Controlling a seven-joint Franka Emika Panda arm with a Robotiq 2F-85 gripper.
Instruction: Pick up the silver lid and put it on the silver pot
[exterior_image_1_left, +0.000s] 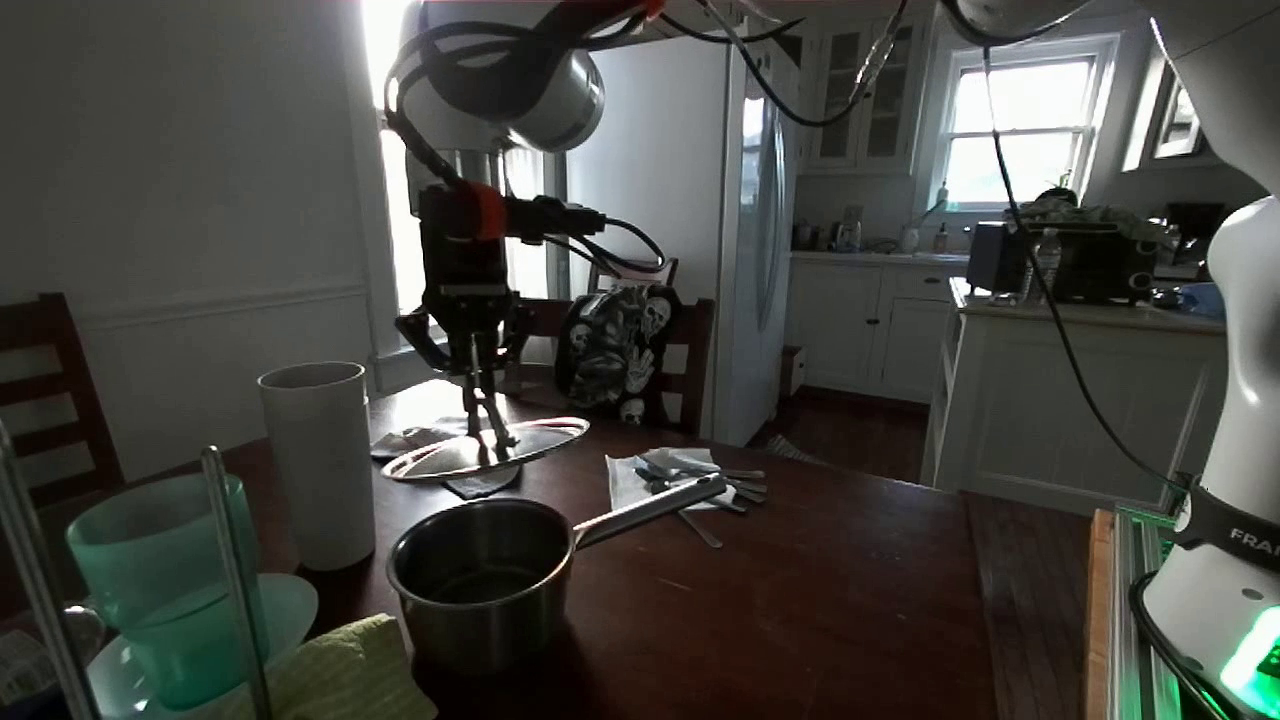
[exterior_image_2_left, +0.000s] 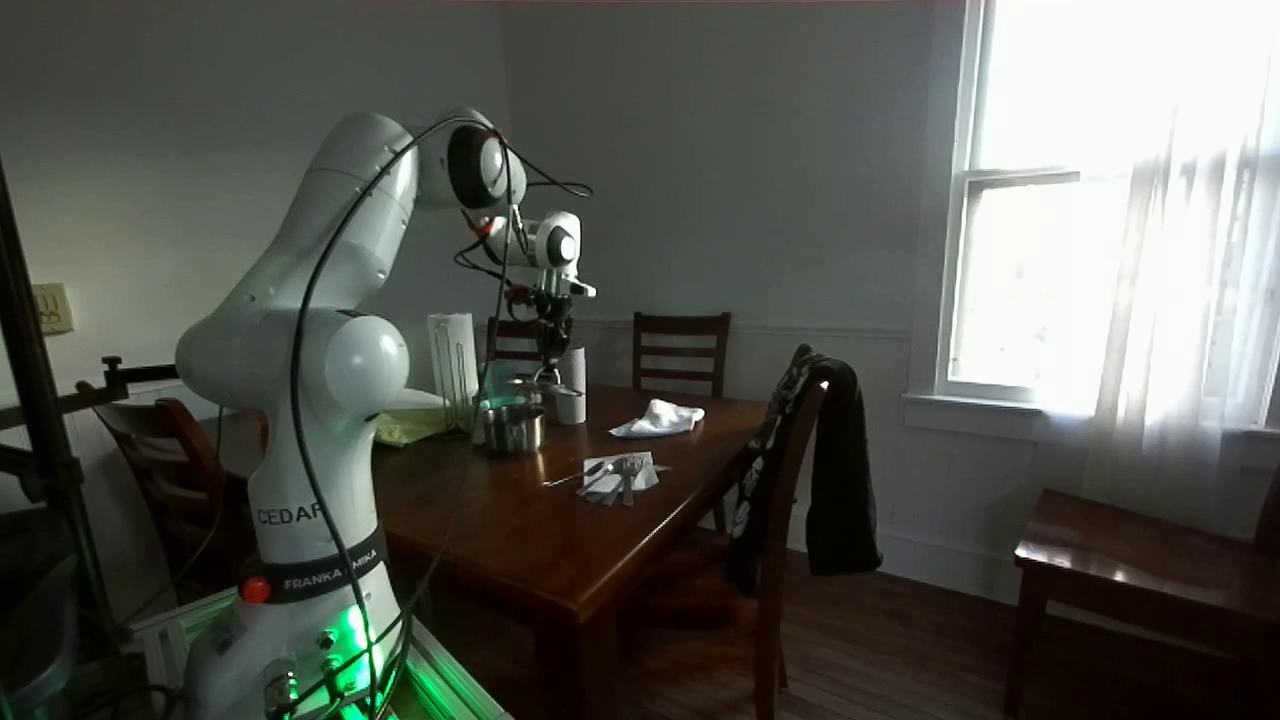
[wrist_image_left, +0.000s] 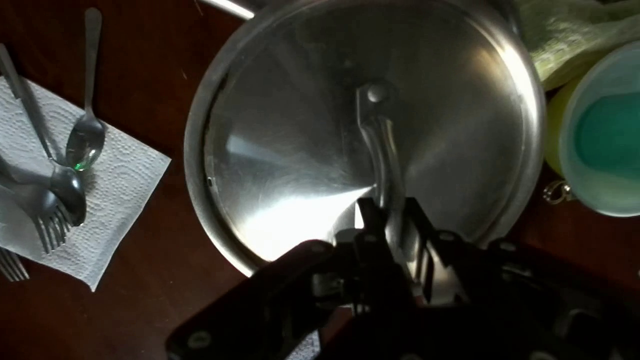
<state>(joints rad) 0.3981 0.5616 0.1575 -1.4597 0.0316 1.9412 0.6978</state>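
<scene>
The silver lid (exterior_image_1_left: 440, 462) hangs in the air, slightly tilted, just beyond and above the silver pot (exterior_image_1_left: 485, 630) in an exterior view. My gripper (exterior_image_1_left: 490, 425) is shut on the lid's arched handle from above. In the wrist view, the fingers (wrist_image_left: 387, 210) sit on both sides of the handle, and the lid (wrist_image_left: 300, 165) fills the middle. The pot stands upright on the table, open on top, its long handle pointing toward the cutlery. In an exterior view the lid (exterior_image_2_left: 545, 387) is above the pot (exterior_image_2_left: 514, 432). In the wrist view the lid hides most of the pot.
A white cylinder (exterior_image_1_left: 320, 470) stands close beside the lid. Green tubs (exterior_image_1_left: 165, 590) and a yellow-green cloth (exterior_image_1_left: 345, 670) are beside the pot. Cutlery lies on a paper towel (exterior_image_2_left: 645, 475). A crumpled white cloth (exterior_image_2_left: 660, 418) lies farther back on the table (exterior_image_1_left: 800, 600).
</scene>
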